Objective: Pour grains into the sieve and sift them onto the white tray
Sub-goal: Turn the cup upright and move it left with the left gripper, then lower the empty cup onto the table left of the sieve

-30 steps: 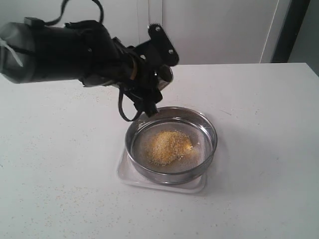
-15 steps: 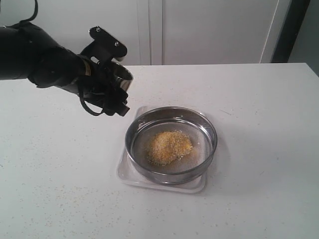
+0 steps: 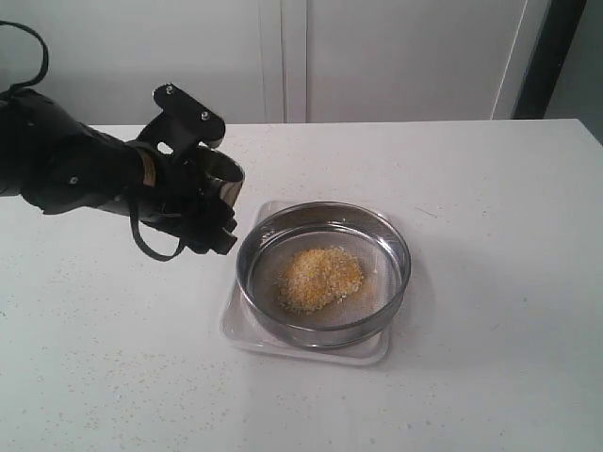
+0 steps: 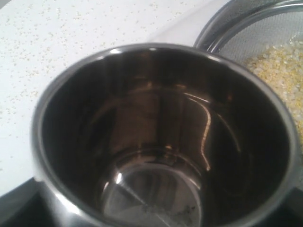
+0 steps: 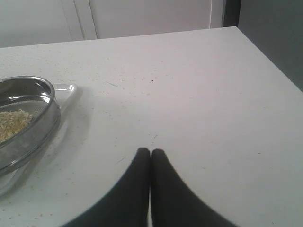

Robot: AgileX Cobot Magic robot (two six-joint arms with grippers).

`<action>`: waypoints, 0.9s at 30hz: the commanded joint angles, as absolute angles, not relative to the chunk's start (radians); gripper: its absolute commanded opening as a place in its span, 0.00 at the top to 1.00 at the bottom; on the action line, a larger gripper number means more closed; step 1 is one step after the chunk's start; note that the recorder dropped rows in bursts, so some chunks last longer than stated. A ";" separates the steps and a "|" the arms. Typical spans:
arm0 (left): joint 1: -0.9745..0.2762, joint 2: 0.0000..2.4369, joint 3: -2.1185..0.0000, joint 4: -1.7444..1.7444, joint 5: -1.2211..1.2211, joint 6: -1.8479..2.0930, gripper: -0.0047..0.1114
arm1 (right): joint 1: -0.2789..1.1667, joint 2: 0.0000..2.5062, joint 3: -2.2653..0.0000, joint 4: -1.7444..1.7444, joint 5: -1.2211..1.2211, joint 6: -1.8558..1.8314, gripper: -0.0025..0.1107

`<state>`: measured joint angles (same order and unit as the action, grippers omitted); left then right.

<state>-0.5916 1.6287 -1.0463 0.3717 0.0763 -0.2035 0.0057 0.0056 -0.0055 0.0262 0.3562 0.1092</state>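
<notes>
**Arm status: left loaded, right empty**

Our left arm (image 3: 66,165) comes in from the left edge. We see the left gripper (image 3: 203,174) rolled, one finger above the other, jaws wide and clamped on the steel cup (image 3: 226,179). Right gripper (image 5: 150,153): jaws pressed together, gripping nothing.

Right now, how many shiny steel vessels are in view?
2. The wide round steel sieve with grey mesh sits on the flat white tray; the small rounded steel cup is held by the left gripper, beside it.
</notes>
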 commanded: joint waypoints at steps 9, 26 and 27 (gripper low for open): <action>-0.590 1.517 -0.882 0.329 -0.041 -0.213 0.96 | 0.000 0.000 0.000 0.029 0.342 0.108 0.98; -0.590 1.465 -0.603 0.329 -0.489 -0.269 0.96 | 0.000 0.000 0.000 0.029 0.342 0.108 0.98; -0.590 1.465 -0.585 0.329 -0.525 -0.273 0.96 | 0.000 0.000 0.000 0.029 0.342 0.108 0.98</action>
<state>-0.5916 1.4786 -0.6236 0.3331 -0.4294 -0.2549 0.0057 0.0056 -0.0055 0.0262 0.3562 0.1092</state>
